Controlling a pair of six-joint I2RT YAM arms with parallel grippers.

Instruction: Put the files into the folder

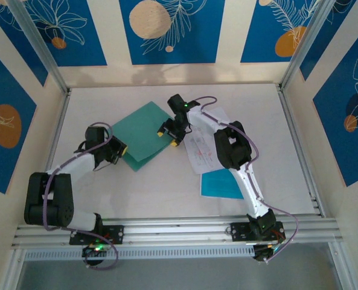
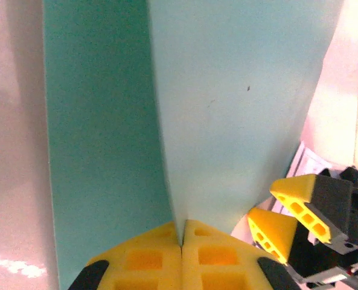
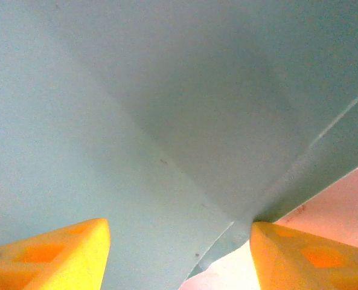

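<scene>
Where left fingers (image 2: 145,263) pinch its edge, the folder (image 1: 143,134) lies diagonally.

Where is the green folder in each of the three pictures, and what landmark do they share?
Top external: the folder lies centre-left on the table.
Left wrist: upper middle, one cover raised, its edge pinched in the shut left gripper.
Right wrist: across the top and left, above the open right gripper.
Shared landmark: the right gripper's yellow fingers beside the folder's edge.
</scene>
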